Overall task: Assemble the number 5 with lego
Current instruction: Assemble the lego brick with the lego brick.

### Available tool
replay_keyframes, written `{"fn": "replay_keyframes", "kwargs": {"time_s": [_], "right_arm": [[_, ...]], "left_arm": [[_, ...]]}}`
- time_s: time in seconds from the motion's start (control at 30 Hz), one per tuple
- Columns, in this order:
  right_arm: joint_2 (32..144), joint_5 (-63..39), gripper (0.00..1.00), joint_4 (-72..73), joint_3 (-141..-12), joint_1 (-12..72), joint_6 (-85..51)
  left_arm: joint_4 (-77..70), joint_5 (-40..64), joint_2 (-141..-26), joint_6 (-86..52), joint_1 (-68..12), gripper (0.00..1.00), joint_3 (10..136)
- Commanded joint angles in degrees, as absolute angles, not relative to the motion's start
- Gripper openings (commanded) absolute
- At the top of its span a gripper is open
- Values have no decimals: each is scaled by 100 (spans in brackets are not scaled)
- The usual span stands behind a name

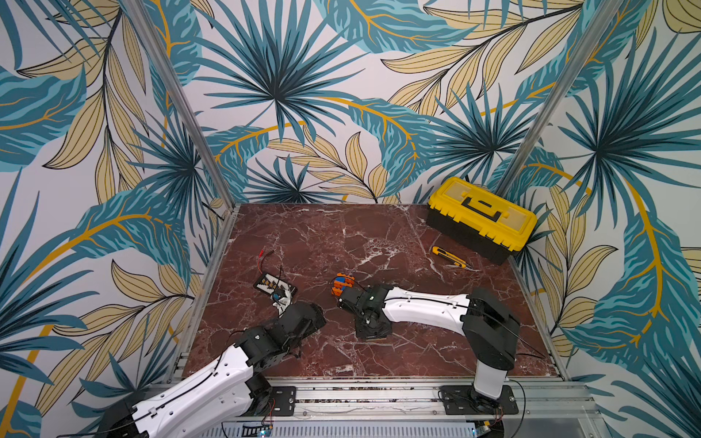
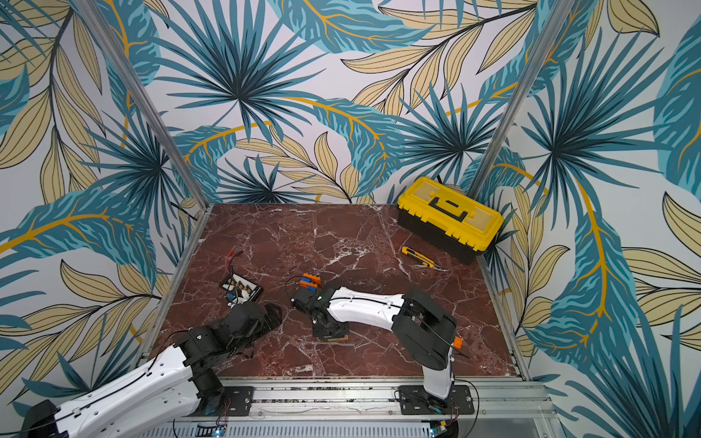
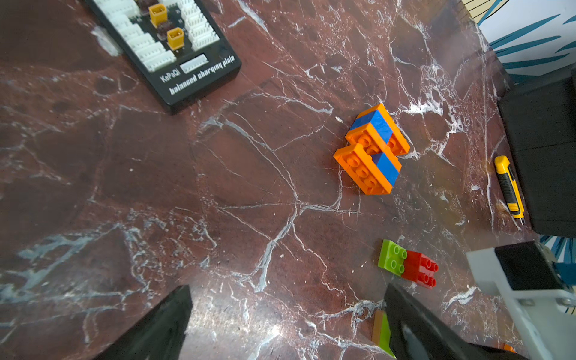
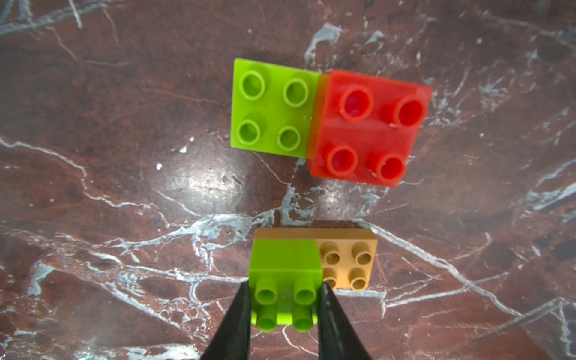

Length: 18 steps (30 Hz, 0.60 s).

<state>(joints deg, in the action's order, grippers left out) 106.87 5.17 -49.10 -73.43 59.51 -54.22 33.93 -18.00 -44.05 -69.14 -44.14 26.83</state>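
In the right wrist view my right gripper (image 4: pixel 285 285) is shut on a lime-green lego brick (image 4: pixel 285 258), one black finger against each side. That brick sits on one end of an orange oblong (image 4: pixel 349 265). Just beyond them, a flat lime-green square (image 4: pixel 272 106) and a red square (image 4: pixel 371 124) lie side by side and touching on the table. An orange-and-blue stack of lego (image 3: pixel 372 149) lies farther off, and both top views show it (image 1: pixel 343 284) (image 2: pixel 310 282). My left gripper (image 3: pixel 286 311) hangs open over bare marble, with nothing between its fingers.
A black charging board (image 1: pixel 273 284) with wires lies at the left, close to my left arm. A yellow-and-black utility knife (image 1: pixel 449 257) lies at the back right. Behind it, a yellow-and-black toolbox (image 1: pixel 481 218) fills the back right corner. Patterned walls enclose the marble table (image 1: pixel 417 356).
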Motion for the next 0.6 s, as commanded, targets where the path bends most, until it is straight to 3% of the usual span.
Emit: {"fn": "replay_keyframes", "kwargs": {"time_s": [0.0, 0.13, 0.23, 0.57], "right_arm": [[11043, 323, 34, -4588, -7106, 6010, -5343], [10819, 395, 38, -4612, -7117, 6009, -5290], [10606, 436, 50, -4584, -7136, 6005, -5260], [9260, 1307, 72, -4175, -6525, 5957, -5375]], "left_arm": [[3405, -1818, -4377, -6766, -4382, 100, 2917], [3305, -1784, -4399, -6721, -4385, 100, 2909], [3186, -1719, -4435, -6640, -4386, 100, 2933], [2697, -1389, -4687, -6275, -4386, 100, 3009]]}}
